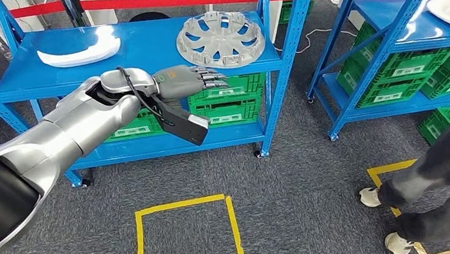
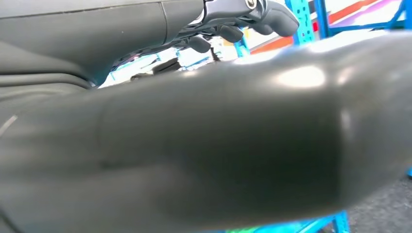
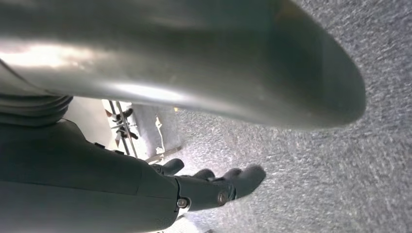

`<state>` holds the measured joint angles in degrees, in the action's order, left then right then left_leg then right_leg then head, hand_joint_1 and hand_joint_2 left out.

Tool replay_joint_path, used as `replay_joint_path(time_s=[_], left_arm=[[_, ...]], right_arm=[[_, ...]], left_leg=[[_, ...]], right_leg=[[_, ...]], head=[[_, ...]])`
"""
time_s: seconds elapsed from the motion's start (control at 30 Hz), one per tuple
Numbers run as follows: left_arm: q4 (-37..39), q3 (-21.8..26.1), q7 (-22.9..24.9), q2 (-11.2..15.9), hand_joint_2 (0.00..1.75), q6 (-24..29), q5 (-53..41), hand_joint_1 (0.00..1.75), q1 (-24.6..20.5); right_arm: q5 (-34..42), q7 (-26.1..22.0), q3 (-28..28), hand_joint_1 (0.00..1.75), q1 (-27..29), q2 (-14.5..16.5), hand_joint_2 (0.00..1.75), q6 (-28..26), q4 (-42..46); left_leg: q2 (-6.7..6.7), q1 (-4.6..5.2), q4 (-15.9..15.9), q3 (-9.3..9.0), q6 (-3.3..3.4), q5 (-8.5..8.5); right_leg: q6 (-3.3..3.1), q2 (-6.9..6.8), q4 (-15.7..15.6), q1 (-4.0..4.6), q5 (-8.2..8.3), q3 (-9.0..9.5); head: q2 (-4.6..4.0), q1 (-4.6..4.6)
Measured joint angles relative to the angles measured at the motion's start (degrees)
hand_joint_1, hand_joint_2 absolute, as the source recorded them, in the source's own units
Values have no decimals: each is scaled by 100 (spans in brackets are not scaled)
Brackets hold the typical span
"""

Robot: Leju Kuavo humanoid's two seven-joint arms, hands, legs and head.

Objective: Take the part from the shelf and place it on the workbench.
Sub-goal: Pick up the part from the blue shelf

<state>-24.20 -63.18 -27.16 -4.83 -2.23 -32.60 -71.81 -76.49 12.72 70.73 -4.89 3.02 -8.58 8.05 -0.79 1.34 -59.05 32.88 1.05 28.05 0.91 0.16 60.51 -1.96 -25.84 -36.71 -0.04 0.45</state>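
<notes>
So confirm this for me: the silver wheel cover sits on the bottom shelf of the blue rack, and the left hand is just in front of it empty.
Wrong shelf. The head view shows the wheel cover on the top shelf of the rack; the left hand is just in front of it empty.

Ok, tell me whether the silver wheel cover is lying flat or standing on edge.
Lying flat. The wheel cover rests on the blue shelf top, its full round face showing, with the left hand empty just in front of it.

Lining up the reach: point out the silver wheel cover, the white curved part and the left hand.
silver wheel cover (image 1: 221, 39), head view, on its spoked centre.
white curved part (image 1: 80, 51), head view, on its broad middle.
left hand (image 1: 185, 80), head view, on the grey back of the hand.
</notes>
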Motion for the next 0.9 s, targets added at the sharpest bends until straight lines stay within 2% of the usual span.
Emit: replay_joint_path(time_s=[0.1, 0.17, 0.23, 0.33, 0.4, 0.6, 0.9], left_arm=[[113, 3, 203, 72, 0, 4, -53, 0, -1], [200, 2, 338, 125, 0, 10, -90, 0, -1], [287, 7, 458, 175, 0, 15, -98, 0, 0], [408, 16, 708, 240, 0, 6, -123, 0, 0], [489, 17, 1003, 274, 0, -43, -207, 0, 0], [683, 30, 1631, 406, 0, -163, -347, 0, -2], [898, 145, 1787, 789, 0, -244, -312, 0, 29]], right_arm=[[-22, -4, 9, 0, 2, 8, 0, 8, -1], [-41, -4, 9, 0, 1, 9, 0, 11, -1], [-48, -4, 9, 0, -1, 9, 0, 14, -1], [-46, -4, 10, 0, -1, 9, 0, 5, -1], [-40, -4, 17, 0, 1, 9, 0, -19, -1], [-43, -4, 56, 0, 18, 9, 0, -56, -1], [-66, -4, 59, 0, 32, 9, 0, -83, -1]], left_leg=[[26, 4, 55, -59, 75, 24], [41, 4, 77, -88, 90, 37], [42, 3, 88, -102, 63, 37], [39, -9, 98, -110, -71, 25], [39, -15, 100, -111, -129, 14], [38, -16, 99, -119, -139, 9], [37, -15, 97, -121, -130, 16]], right_leg=[[-37, 24, -7, 2, -23, 43], [-61, 30, -7, 10, -39, 68], [-74, 27, -7, 24, -47, 81], [-87, 23, -5, 43, -55, 88], [-91, 23, -4, 46, -55, 89], [-90, 24, -21, 37, -51, 102], [-80, 24, -55, 38, -45, 116]], head=[[0, -2], [0, -3], [0, -2], [-1, 0], [0, 1], [0, 1], [0, 2]])
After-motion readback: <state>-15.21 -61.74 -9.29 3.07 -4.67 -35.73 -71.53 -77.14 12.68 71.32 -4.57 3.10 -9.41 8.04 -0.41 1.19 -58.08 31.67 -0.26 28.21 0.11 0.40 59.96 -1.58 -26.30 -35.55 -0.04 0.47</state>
